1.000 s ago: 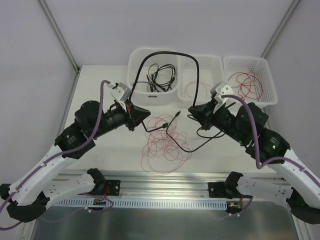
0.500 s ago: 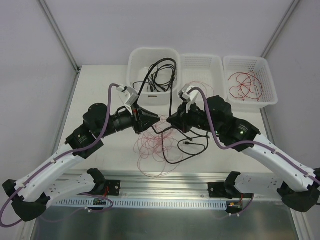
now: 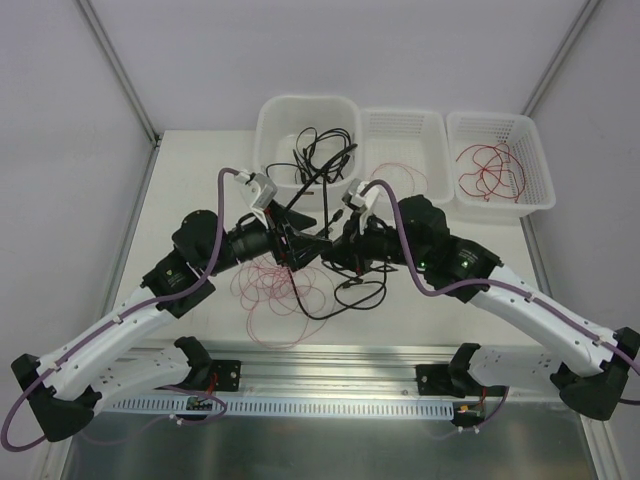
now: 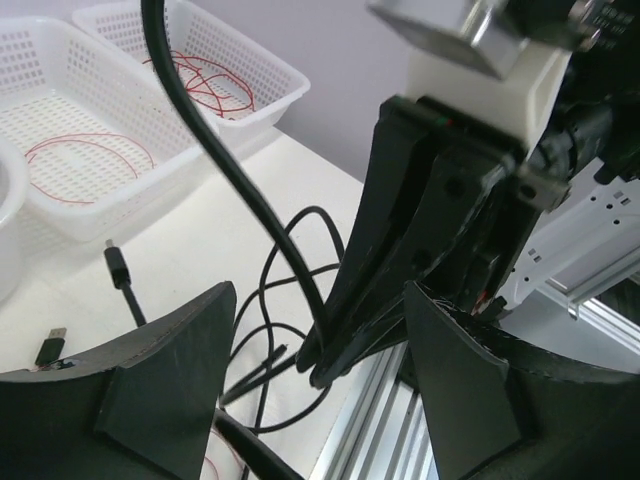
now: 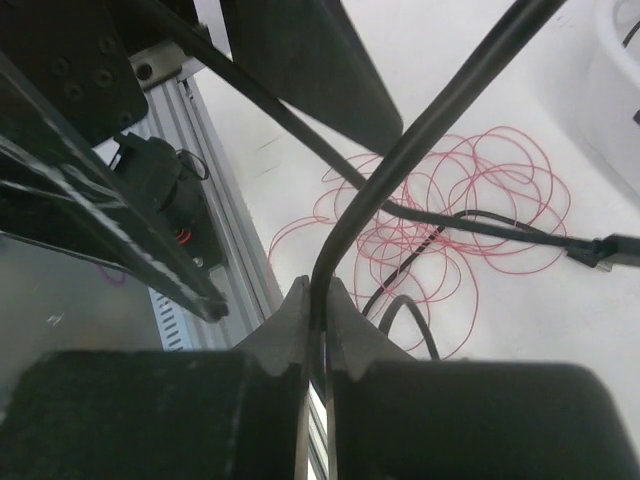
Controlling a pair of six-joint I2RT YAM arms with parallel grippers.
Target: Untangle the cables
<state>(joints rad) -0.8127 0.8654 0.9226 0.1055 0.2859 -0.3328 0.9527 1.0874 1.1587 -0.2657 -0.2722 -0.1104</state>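
At centre, left end effector [image 4: 318, 300] newly opened

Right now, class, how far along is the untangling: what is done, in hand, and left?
Done: black cables lie in the tub and red wires in the right basket. In hand: the right gripper is shut on a black cable; the left gripper is open. Left: black cable overlaps the red tangle on the table.

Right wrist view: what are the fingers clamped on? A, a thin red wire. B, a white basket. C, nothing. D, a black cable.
D: the right gripper has its fingers shut on a black cable rising from between their tips.
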